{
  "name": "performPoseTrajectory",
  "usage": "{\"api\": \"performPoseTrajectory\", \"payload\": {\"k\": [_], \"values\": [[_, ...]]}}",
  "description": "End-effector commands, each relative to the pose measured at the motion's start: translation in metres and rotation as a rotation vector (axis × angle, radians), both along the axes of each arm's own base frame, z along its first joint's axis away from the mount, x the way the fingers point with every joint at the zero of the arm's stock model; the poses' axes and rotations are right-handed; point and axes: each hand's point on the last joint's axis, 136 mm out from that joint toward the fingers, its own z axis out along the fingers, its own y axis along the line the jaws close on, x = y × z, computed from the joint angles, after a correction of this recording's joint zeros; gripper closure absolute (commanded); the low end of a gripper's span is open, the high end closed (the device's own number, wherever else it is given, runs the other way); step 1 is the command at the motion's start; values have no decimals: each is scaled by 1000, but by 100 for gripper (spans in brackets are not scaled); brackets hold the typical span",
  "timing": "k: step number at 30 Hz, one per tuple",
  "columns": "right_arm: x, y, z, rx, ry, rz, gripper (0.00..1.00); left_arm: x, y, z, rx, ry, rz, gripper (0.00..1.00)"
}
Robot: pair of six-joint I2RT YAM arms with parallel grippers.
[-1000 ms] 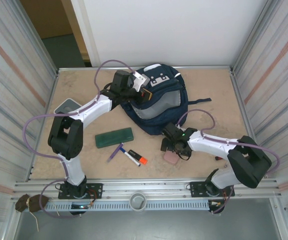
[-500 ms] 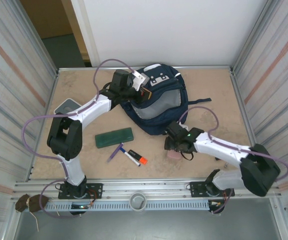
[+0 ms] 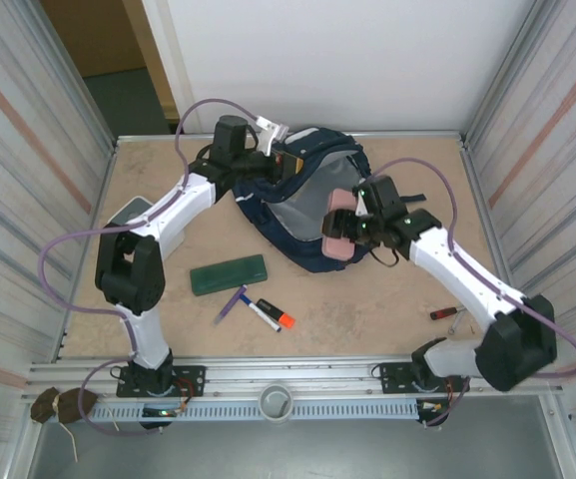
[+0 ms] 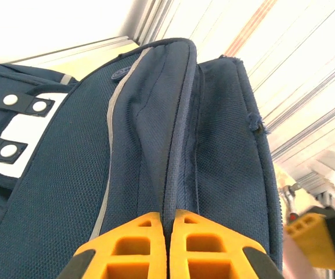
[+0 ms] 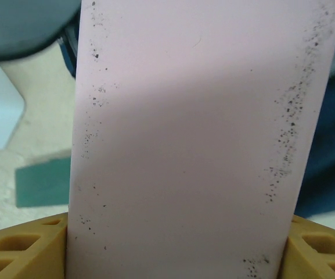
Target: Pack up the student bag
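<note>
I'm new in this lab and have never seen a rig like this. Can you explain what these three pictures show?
Two white robot arms are bolted at a table's near edge. The overhead picture looks down on both; the other two come from cameras on their wrists. The left pincer is shut on the top edge of the student bag. The right pincer grips a pink block, perhaps an eraser, at the bag's right side. On the table lie a green case, a marker and a purple pen.

My pink slab (image 5: 184, 133) runs off the picture's top. Red thing (image 3: 444, 312) near the table's (image 3: 397, 319) right edge: too small to name.
</note>
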Motion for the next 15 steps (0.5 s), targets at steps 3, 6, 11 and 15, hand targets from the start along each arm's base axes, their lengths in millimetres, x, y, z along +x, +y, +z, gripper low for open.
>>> {"api": "performPoseTrajectory", "payload": {"k": [3, 6, 11, 15], "values": [[54, 23, 8, 199, 1, -7, 64, 0, -9, 64, -137, -99, -77, 100], [85, 23, -9, 229, 45, -103, 63, 1, -10, 64, -146, -92, -81, 100], [135, 33, -29, 272, 48, -197, 59, 2, -12, 61, -154, -76, -84, 100], [161, 36, -48, 259, 45, -234, 42, 3, -13, 59, -160, -66, -85, 100]]}}
